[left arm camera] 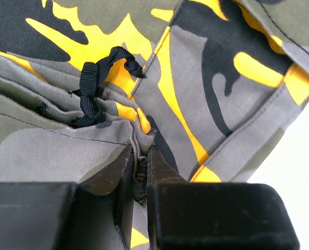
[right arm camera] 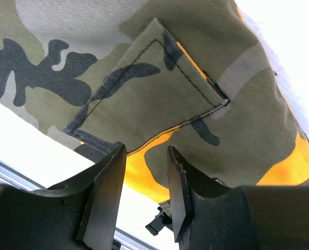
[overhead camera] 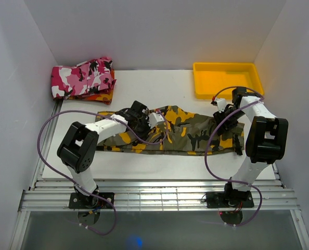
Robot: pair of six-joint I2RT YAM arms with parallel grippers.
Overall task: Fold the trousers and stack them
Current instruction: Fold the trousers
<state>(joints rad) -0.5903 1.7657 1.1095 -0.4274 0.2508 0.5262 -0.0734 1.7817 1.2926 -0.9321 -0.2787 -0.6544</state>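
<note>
The trousers, olive, yellow-orange and black camouflage, lie stretched left to right across the middle of the white table. My left gripper is down on their middle. In the left wrist view it is shut on a bunched fold of the trousers together with a bit of black strap, just below a knotted black drawstring. My right gripper is at the trousers' right end. In the right wrist view it stands open over the cloth edge below a pocket flap, pinching nothing.
A folded pink camouflage garment rests on a red-orange one at the back left. A yellow tray sits at the back right. White walls close in on three sides. Metal rails run along the near edge.
</note>
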